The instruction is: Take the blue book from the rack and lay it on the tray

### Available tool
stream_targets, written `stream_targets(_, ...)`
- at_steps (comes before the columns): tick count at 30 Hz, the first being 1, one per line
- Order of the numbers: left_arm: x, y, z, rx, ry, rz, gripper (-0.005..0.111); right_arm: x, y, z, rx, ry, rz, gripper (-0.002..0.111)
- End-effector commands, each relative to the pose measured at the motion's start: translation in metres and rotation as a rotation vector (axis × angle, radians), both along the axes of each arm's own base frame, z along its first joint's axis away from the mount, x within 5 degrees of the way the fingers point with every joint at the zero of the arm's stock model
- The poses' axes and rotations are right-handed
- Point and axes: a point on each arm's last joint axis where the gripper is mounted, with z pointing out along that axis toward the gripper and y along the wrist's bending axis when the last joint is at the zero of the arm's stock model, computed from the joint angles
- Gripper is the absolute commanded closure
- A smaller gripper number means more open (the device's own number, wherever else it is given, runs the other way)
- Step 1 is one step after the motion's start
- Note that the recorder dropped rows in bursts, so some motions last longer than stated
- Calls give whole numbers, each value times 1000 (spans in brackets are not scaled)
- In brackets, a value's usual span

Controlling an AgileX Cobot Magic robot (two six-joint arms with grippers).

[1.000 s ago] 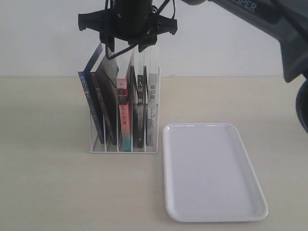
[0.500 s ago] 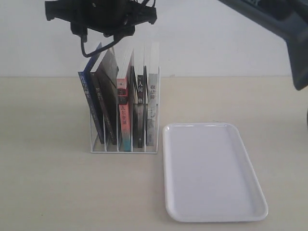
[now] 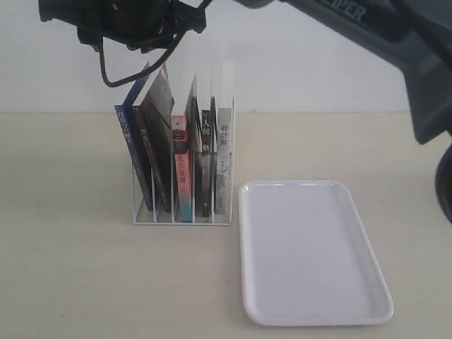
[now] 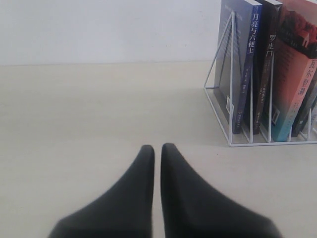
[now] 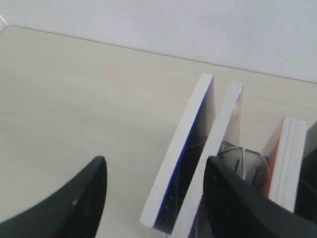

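Note:
The white wire rack (image 3: 181, 215) stands left of centre with several upright books. The blue book (image 3: 134, 155) leans in its leftmost slot, blue spine facing out. My right gripper (image 3: 131, 42) hovers open just above that book's top edge. In the right wrist view the book's white page edge and blue cover (image 5: 181, 163) lie between the spread fingers (image 5: 89, 193), with no contact. The white tray (image 3: 314, 311) lies flat to the right of the rack. My left gripper (image 4: 156, 148) is shut and holds nothing, low over the table, with the blue book (image 4: 246, 74) and rack (image 4: 218, 94) ahead of it.
Beside the blue book stand a black-spined book (image 3: 152, 152), a red-and-teal one (image 3: 182, 169) and other dark and grey books. The right arm (image 3: 381, 35) reaches in from the upper right. A white wall lies behind the table.
The right gripper has moved left along the top of the rack, from above the middle books to above the blue book. Books, tray and left gripper have not moved.

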Motion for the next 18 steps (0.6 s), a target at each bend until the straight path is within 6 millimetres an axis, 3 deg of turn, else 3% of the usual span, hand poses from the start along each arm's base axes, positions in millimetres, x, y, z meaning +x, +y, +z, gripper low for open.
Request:
stream_targets(1,0,0,-1,-7,0,4,102,4,15,-19,16,-9,17,53)
stream_targets(18,0,0,-1,-7,0,4,102,14,27,-55,-11,29,8,53)
